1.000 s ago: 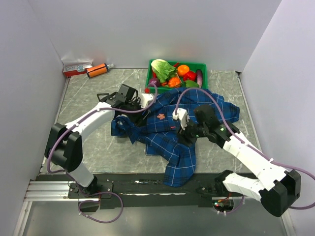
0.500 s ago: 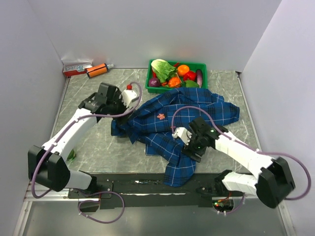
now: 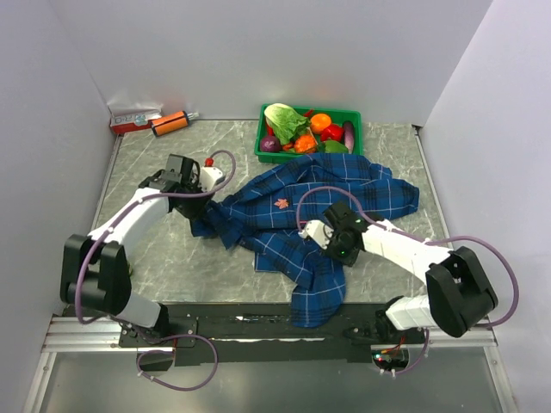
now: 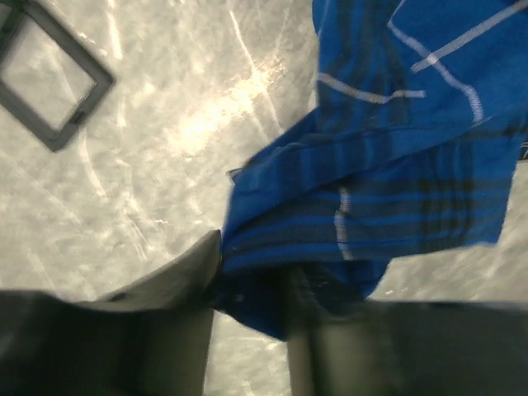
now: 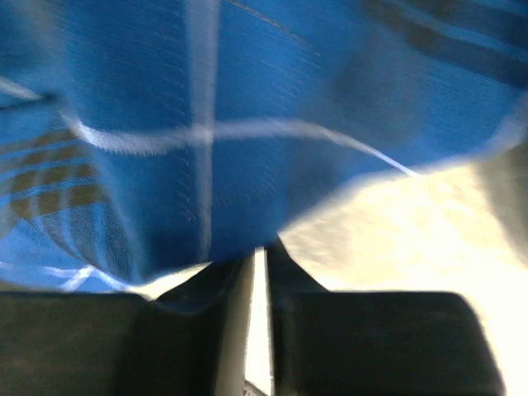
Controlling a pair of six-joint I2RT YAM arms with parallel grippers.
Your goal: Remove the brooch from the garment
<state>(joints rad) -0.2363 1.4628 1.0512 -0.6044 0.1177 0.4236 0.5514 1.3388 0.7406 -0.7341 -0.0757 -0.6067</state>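
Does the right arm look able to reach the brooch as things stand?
Probably yes. The brooch sits uncovered on top of the garment, a short way beyond the right gripper, with only fabric between them. That gripper looks closed on the garment's edge, though, so it would need to release first.

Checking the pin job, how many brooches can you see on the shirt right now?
1: the brooch sits on top of the shirt, left of its middle in the top view. Folds could hide others.

The garment (image 3: 344, 194) lies mid-worktop (image 3: 164, 249); the brooch (image 3: 281, 204) sits on its left part; a basket (image 3: 356, 120) stands just behind; a box (image 3: 135, 118) and tube (image 3: 170, 123) lie far left.
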